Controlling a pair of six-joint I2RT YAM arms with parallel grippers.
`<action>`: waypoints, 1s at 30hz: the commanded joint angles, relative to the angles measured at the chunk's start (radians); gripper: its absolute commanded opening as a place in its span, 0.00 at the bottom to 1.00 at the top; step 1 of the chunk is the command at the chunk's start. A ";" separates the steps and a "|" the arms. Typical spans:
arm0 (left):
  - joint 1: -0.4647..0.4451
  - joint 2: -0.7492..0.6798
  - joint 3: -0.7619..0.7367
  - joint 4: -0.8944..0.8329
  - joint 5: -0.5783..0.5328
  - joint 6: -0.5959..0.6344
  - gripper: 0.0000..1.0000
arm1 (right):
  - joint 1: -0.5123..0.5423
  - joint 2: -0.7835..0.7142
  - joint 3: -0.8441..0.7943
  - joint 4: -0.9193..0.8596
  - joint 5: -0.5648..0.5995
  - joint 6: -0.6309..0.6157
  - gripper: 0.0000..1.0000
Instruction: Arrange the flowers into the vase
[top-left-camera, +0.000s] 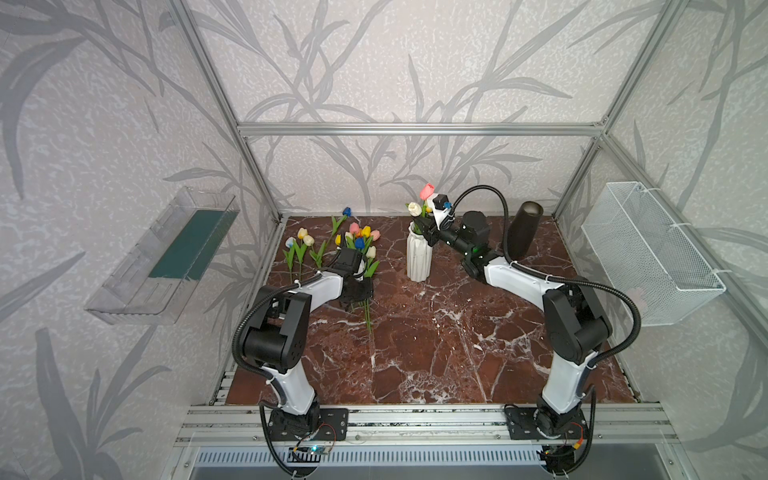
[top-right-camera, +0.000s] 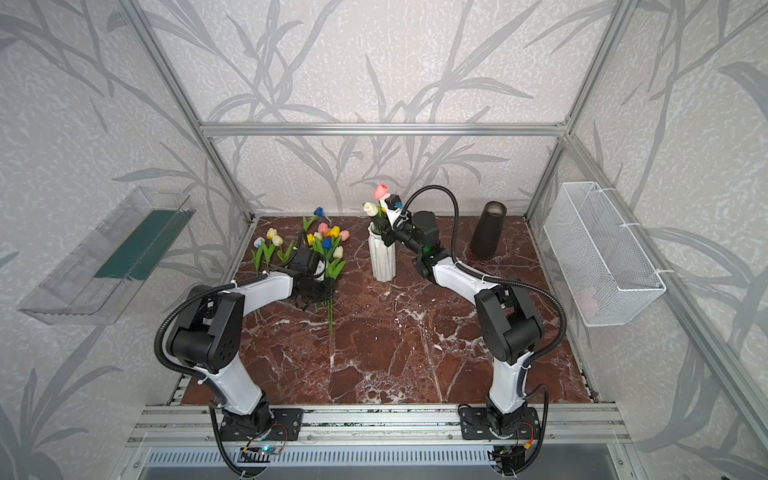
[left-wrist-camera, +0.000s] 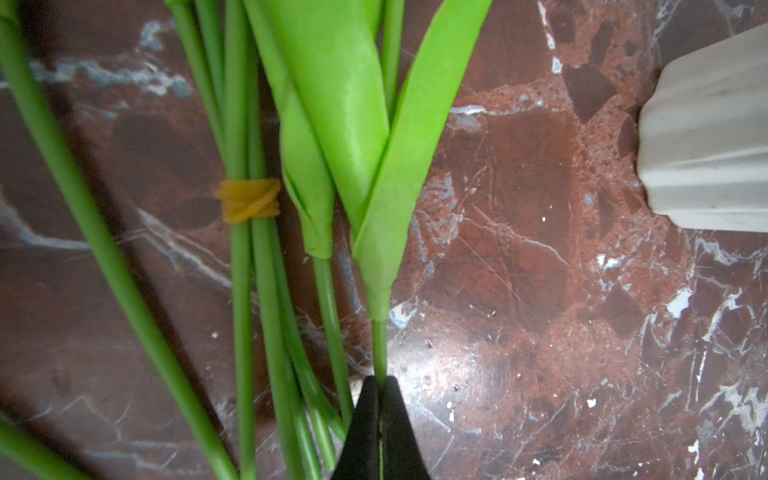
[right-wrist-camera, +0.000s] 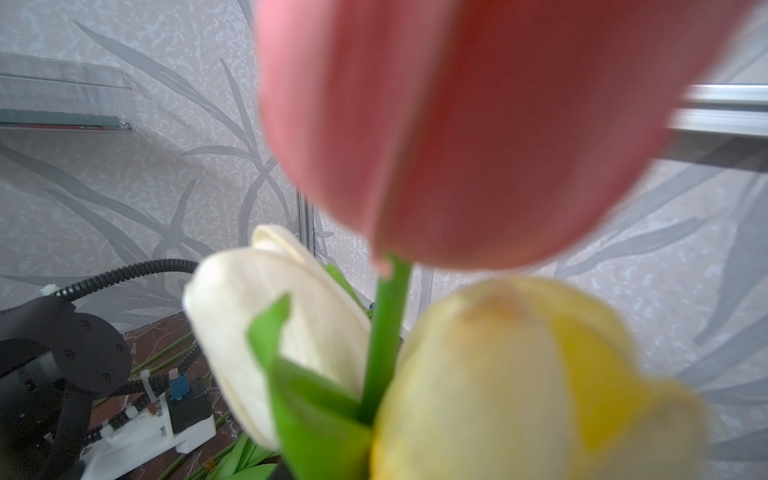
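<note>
Flowers (top-left-camera: 365, 232) lie toward the tabletop's (top-left-camera: 436, 353) far-left corner, where my left gripper (left-wrist-camera: 379, 392) pinches one green stem (left-wrist-camera: 379, 349). Three tulips (top-left-camera: 414, 208) stand in the white vase (top-left-camera: 417, 259) by the far edge; my right gripper (top-left-camera: 424, 233) is at its mouth, grip I cannot tell

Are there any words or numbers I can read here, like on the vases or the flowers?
No readable words, numbers or signs anywhere.
White vase: plain ribs, no writing.
Dark vase: no label shows.
Yellow rubber band around some stems: no writing.
Small circuit board at the front: any print is too small to read.
</note>
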 joint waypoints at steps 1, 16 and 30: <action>-0.009 -0.097 0.011 -0.033 -0.007 -0.022 0.00 | -0.007 -0.006 0.014 0.046 -0.011 0.007 0.34; -0.018 -0.460 -0.071 0.157 0.066 0.028 0.00 | -0.012 -0.053 0.008 0.036 -0.032 0.015 0.33; -0.020 -0.504 0.005 0.672 0.140 0.008 0.00 | -0.043 -0.090 0.055 -0.012 -0.044 0.088 0.33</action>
